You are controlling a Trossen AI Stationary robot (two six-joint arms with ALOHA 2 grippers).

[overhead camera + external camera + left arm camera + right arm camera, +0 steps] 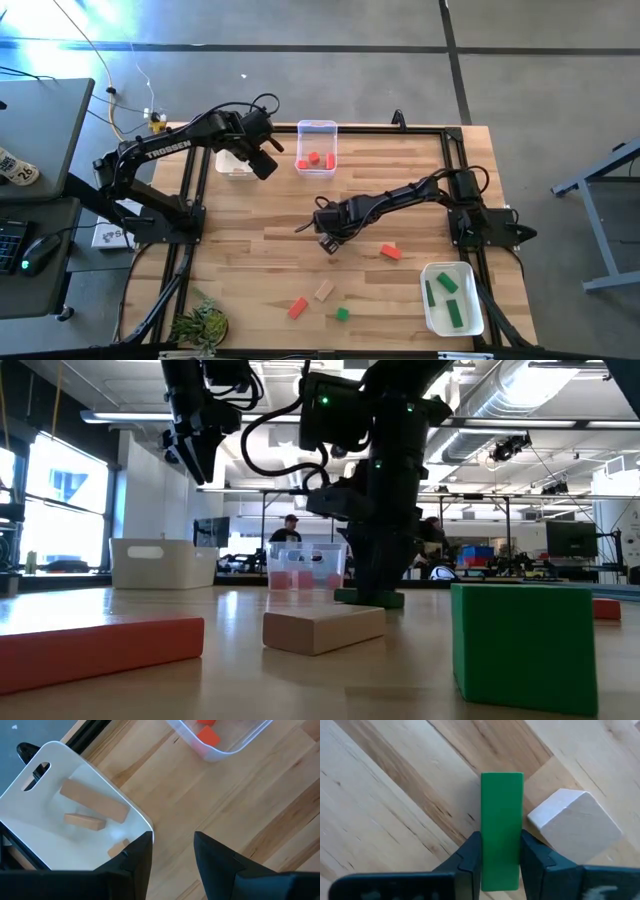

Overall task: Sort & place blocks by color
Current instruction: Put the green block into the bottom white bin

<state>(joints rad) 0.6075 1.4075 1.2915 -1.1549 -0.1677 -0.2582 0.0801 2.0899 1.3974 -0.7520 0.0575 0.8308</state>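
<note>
**Green bar pinched at the middle of the desk**

Green and flat-sided, a short wooden bar [502, 827] sits between the two dark fingers of the right gripper [328, 240], which press against its long sides near the centre of the light wooden desk [250, 250]. The bar's lower face rests on the boards in the low view [368, 598]. Just beside it in the wrist view lies a pale, plain-wood cube [575, 824], close to the bar but whether touching it cannot be told.

Toward the near edge of the desk lie four loose pieces: a red-orange bar [297, 308], a plain light-wood bar [324, 290], a small green cube [342, 314], and, nearer the right edge, a red-orange block [390, 253].

At the far edge, a clear plastic tub [317, 130] holds red-orange blocks [313, 159]. To its left, a white plastic tub with a handle slot [35, 775] holds plain wood bars [93, 807]. At the near right corner, a white tray [470, 318] holds green bars [447, 283].

The left gripper [268, 162] hangs above the desk between the white tub and the clear tub, its fingers [215, 860] spread apart with nothing between them.

A small green plant [200, 325] stands at the near left corner.
</note>
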